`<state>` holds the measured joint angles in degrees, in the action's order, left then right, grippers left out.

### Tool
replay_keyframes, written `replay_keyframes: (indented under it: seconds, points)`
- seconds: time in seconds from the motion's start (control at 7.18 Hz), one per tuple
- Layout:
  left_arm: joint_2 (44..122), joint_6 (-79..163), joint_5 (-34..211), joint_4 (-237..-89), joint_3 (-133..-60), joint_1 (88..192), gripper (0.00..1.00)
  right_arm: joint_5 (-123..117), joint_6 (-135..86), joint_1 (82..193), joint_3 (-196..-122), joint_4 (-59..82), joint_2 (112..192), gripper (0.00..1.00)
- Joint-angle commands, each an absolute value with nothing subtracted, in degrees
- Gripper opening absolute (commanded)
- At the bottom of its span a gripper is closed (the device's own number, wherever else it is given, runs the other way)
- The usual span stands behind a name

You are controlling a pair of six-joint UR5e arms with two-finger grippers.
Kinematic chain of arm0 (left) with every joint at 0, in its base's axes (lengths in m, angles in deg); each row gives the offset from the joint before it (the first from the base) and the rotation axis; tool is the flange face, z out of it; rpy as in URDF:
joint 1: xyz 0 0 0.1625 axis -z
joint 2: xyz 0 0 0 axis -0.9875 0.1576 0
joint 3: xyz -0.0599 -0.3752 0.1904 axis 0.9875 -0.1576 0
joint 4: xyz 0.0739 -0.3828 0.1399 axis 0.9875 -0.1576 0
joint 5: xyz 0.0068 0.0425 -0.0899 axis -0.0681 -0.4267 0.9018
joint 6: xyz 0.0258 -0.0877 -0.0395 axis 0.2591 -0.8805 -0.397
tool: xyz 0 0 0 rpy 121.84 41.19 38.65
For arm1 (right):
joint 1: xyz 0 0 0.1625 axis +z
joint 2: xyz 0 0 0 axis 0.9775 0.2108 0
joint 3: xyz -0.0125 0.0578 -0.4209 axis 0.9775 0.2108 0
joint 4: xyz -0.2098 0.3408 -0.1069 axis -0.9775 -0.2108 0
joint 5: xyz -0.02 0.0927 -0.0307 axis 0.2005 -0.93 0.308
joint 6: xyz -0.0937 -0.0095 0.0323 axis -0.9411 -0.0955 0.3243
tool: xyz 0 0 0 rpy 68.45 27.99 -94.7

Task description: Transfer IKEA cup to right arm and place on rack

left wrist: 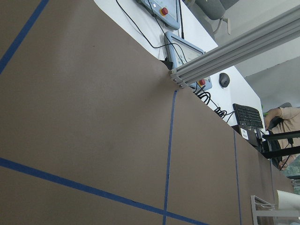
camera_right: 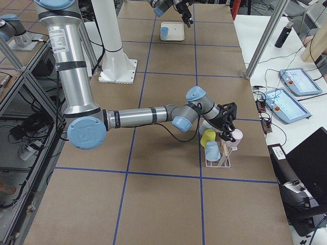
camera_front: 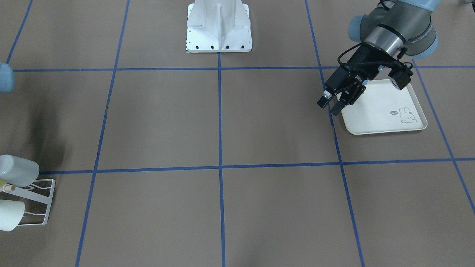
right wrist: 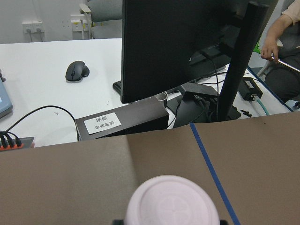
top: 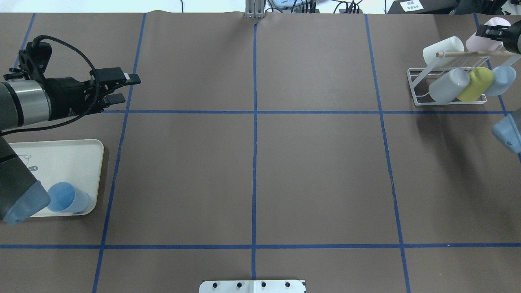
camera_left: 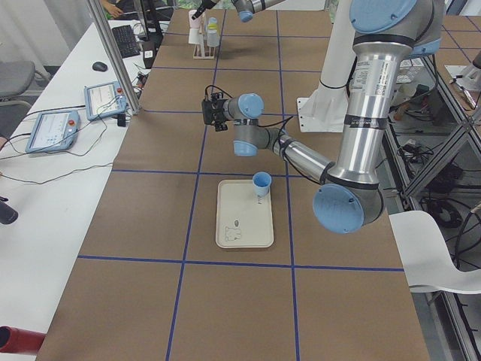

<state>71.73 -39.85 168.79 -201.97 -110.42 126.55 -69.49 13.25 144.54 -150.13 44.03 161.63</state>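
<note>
Brown table (top: 317, 171), pink cup (top: 480, 40) between right jaws

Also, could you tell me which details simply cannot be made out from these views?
1. The whole right gripper: the overhead view's right edge crops the gripper, and the right wrist view shows only the cup's base, no fingers.
2. The rack: the front-facing view's left edge cuts it off.
3. The blue cup: hidden behind the left arm in the front-facing view.
</note>
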Motion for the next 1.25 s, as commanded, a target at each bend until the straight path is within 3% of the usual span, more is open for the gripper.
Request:
replay_keyframes:
  seconds: [0.0,0.14,0.28,0.7,1.11]
  points:
    - [71.7,-39.9,168.8,-202.0,-110.3,126.5,0.91,-69.4,13.3,144.5,-150.0,44.0,161.7,0.27]
    - [71.7,-39.9,168.8,-202.0,-110.3,126.5,0.91,-69.4,13.3,144.5,-149.1,44.0,161.6,0.61]
    - [71.7,-39.9,168.8,-202.1,-110.4,126.5,0.91,-69.4,13.3,144.5,-149.0,44.0,161.5,0.72]
    - [71.7,-39.2,169.0,-201.9,-110.5,127.0,0.91,-69.4,13.9,144.4,-149.2,44.1,161.2,0.88]
    - [67.2,-27.3,172.9,-194.2,-113.4,131.0,0.90,-69.4,14.4,143.9,-151.1,44.1,160.4,0.90]
